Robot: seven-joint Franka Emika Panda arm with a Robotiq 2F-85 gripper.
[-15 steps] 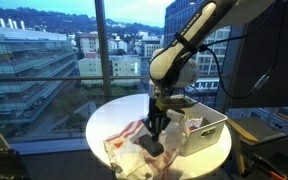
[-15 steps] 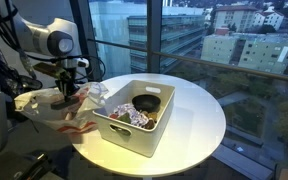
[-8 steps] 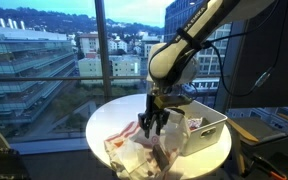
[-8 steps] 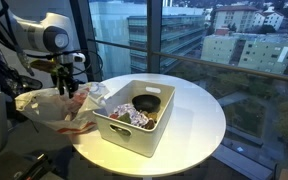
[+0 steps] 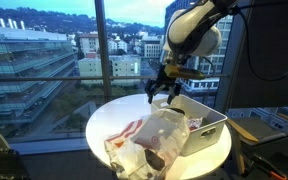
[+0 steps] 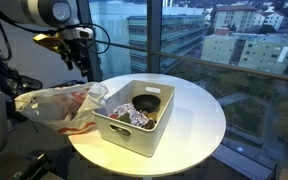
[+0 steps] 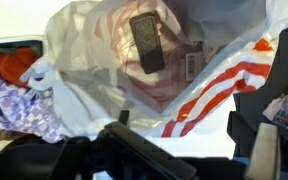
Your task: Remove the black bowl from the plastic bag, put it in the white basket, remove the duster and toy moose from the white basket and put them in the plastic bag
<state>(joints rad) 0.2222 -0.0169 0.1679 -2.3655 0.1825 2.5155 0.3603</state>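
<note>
On a round white surface (image 6: pixel 199 118) beside city-view windows, the black bowl (image 6: pixel 147 103) sat inside the white basket (image 6: pixel 124 136). Alongside, the plastic bag (image 6: pixel 52 103) lay gaping, seemingly to receive items, beneath the empty, wide-spread claw (image 5: pixel 161 94).

We were on an upper floor of an office or lab building: tall floor-to-ceiling windows (image 5: pixel 34 100) looked down on city buildings (image 6: pixel 239 45), and a robot arm (image 5: pixel 189 35) worked over a round white table (image 6: pixel 199 120).
</note>
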